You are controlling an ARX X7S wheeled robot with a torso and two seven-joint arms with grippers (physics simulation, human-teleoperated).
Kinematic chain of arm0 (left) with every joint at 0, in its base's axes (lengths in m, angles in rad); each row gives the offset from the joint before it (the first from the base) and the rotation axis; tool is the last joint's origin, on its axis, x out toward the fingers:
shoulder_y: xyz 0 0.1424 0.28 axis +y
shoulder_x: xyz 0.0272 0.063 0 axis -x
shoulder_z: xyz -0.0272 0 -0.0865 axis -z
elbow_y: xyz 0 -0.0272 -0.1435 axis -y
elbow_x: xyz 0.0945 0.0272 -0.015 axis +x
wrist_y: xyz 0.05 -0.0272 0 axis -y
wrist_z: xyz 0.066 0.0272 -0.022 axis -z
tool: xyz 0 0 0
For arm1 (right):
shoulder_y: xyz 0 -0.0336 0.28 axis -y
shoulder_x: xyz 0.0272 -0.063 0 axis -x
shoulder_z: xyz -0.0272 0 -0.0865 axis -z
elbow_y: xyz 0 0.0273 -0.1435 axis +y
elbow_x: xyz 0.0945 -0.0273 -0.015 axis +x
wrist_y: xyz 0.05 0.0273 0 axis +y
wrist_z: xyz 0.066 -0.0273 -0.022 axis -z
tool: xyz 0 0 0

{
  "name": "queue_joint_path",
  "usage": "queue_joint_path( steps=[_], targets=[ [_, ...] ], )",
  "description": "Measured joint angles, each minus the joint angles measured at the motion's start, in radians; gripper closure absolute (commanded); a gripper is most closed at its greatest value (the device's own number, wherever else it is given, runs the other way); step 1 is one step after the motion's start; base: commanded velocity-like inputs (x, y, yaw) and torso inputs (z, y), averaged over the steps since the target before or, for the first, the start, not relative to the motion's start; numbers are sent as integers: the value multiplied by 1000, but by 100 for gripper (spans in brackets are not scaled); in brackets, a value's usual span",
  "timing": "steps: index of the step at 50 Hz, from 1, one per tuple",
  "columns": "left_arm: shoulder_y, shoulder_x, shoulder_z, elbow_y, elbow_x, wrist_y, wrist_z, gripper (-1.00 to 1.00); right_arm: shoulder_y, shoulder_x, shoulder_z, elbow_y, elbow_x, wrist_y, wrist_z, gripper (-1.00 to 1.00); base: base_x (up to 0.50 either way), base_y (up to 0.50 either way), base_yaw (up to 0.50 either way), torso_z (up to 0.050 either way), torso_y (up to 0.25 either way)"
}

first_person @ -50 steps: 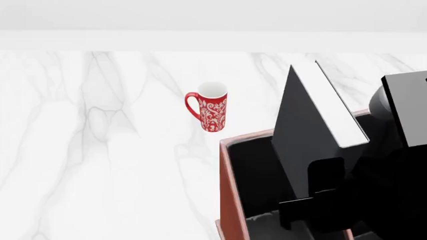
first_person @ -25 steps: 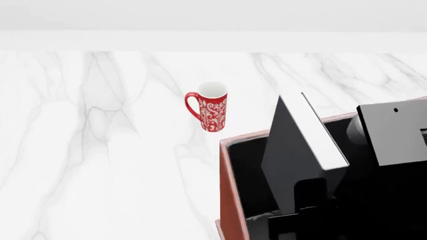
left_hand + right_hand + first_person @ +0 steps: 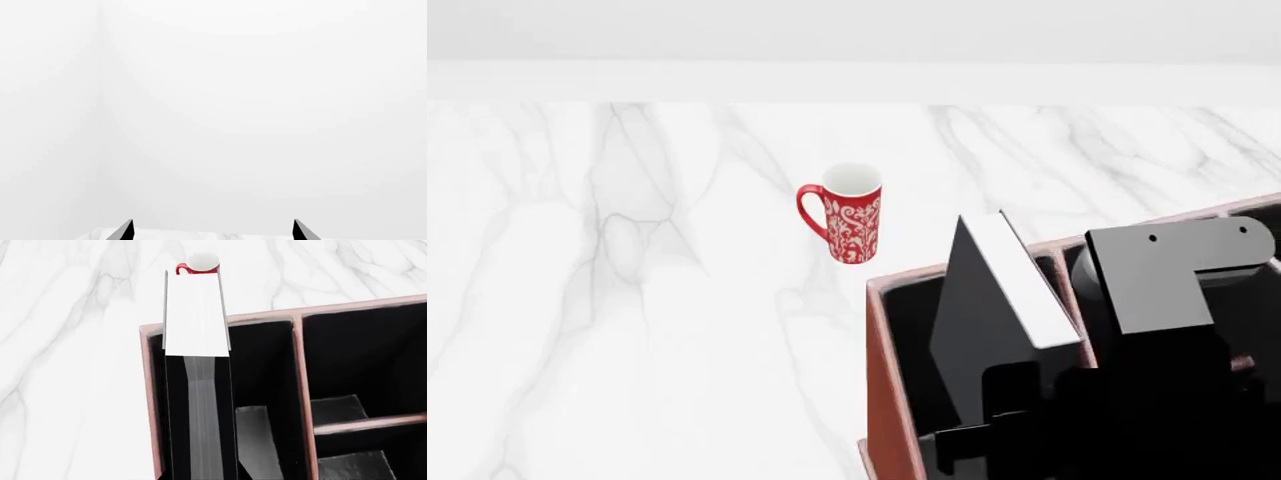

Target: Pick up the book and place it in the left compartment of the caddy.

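The black book (image 3: 994, 330), white page edges (image 3: 1024, 285) up, stands tilted with its lower end inside the left compartment (image 3: 905, 335) of the reddish-brown caddy (image 3: 886, 400). My right gripper (image 3: 1014, 425) is shut on the book's near end, low over the caddy. In the right wrist view the book (image 3: 197, 315) sits against the caddy's left wall (image 3: 149, 390), inside the long compartment (image 3: 260, 370). My left gripper (image 3: 213, 232) is open and empty, facing a white wall; only its fingertips (image 3: 124, 231) show.
A red patterned mug (image 3: 851, 215) stands on the white marble table (image 3: 627, 300) just beyond the caddy's far left corner; it also shows in the right wrist view (image 3: 197, 264). Shorter sections split by a pink crossbar (image 3: 367, 422) lie right of the divider.
My right gripper has lowered the book; it stood higher over the caddy and now sits deeper in the left compartment. The mug has not moved.
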Motion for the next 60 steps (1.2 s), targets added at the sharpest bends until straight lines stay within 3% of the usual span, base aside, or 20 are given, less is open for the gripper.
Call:
queue_joint_path(
  steps=[60],
  targets=[
    [12, -12, -6, 9, -7, 10, -14, -100, -169, -3, -30, -17, -437, -102, -317, 100, 0, 0, 0, 0, 1]
  ],
)
